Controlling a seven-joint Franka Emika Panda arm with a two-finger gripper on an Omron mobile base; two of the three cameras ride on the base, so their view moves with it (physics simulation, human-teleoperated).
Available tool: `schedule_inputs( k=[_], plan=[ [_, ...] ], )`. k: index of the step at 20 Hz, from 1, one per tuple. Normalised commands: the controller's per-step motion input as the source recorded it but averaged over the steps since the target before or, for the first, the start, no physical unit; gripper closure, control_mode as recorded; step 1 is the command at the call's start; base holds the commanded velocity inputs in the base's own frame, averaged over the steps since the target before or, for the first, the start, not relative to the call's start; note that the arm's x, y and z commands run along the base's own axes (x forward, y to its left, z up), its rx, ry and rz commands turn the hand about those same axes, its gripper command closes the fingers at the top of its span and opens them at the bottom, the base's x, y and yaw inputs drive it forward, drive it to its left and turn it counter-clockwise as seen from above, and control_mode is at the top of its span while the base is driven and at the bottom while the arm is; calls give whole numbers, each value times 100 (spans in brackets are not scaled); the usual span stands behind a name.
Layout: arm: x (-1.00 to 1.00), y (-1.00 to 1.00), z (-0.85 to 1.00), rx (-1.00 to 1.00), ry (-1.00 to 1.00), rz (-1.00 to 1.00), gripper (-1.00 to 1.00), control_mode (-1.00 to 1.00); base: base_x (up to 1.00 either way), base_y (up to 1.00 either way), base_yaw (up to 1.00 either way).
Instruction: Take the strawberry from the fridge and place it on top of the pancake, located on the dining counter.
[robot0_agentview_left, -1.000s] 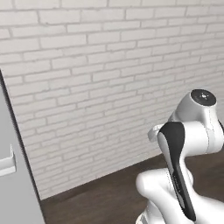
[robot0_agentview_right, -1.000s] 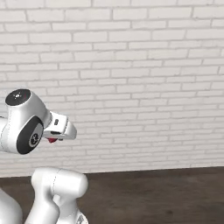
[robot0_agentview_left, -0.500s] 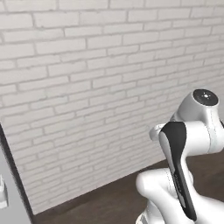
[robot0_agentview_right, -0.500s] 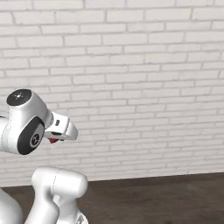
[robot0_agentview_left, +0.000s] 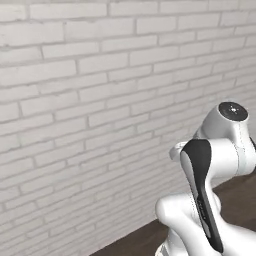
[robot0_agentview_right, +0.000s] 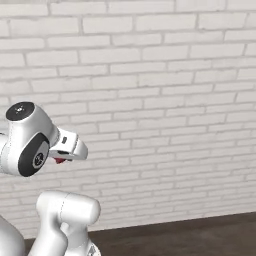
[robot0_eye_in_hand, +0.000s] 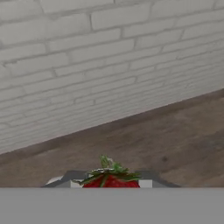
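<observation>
The strawberry (robot0_eye_in_hand: 109, 180) is a small red fruit with green leaves, pinched between my two fingertips at the bottom of the hand view. My gripper (robot0_eye_in_hand: 109, 183) is shut on it. In the right base view the strawberry (robot0_agentview_right: 59, 161) shows as a red speck under the white hand, where the gripper (robot0_agentview_right: 62, 157) hangs at mid-height in front of a brick wall. The arm is folded close over the base. The fridge, the pancake and the dining counter are out of view.
A white brick wall (robot0_agentview_right: 150, 100) spans both base views straight ahead. A dark wood floor (robot0_eye_in_hand: 166, 144) meets its foot. My arm's elbow (robot0_agentview_left: 205, 170) rises at the lower right of the left base view.
The whole picture has swept sideways: the camera has turned with the base, and the grey door edge at the left of the left base view has slid out. The hand keeps the strawberry.
</observation>
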Motion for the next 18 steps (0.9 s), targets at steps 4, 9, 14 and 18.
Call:
schedule_inputs(
  k=[4, 9, 14, 18],
  plan=[
    [0, 0, 0, 0, 0, 0, 100, 100, 100, -35, -50],
    [0, 0, 0, 0, 0, 0, 100, 100, 77, -36, -63],
    [0, 0, 0, 0, 0, 0, 100, 100, 44, -39, -74],
    [0, 0, 0, 0, 0, 0, 100, 100, 44, -38, -75]
  ],
)
